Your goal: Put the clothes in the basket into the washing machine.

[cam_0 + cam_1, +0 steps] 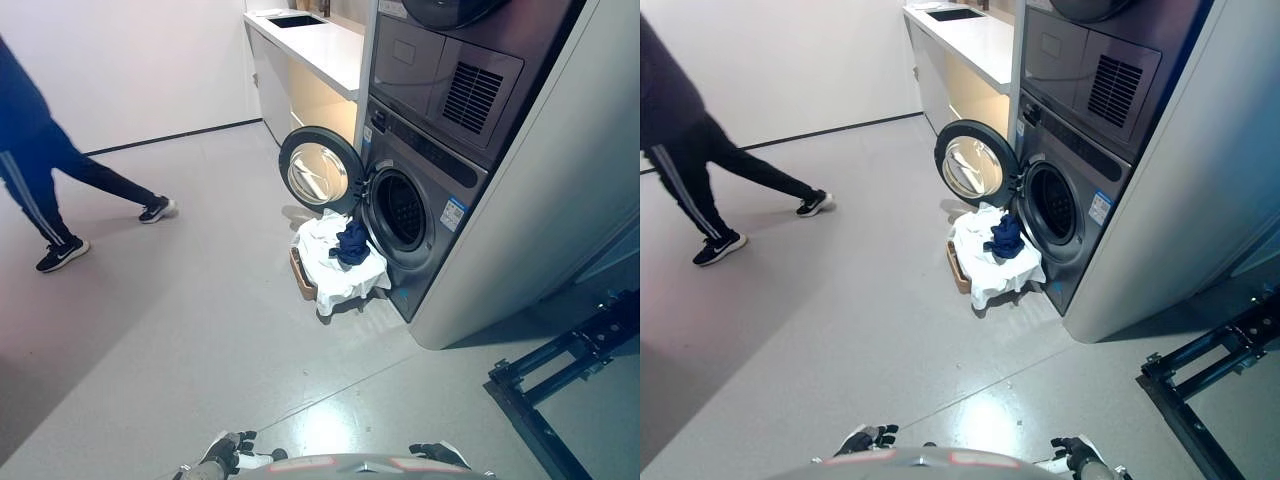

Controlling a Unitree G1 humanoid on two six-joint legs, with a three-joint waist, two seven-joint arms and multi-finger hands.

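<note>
A low brown basket stands on the floor in front of the grey washing machine. White cloth is heaped over it, with a dark blue garment on top. The machine's round door is swung open to the left and the drum opening shows dark. My left hand and right hand show at the bottom edge, far from the basket, holding nothing, with the fingers loosely curled.
A person in dark trousers and black shoes walks at the far left. A white counter with a sink runs along the back wall. A dryer is stacked on the washer. A black metal frame lies at the right.
</note>
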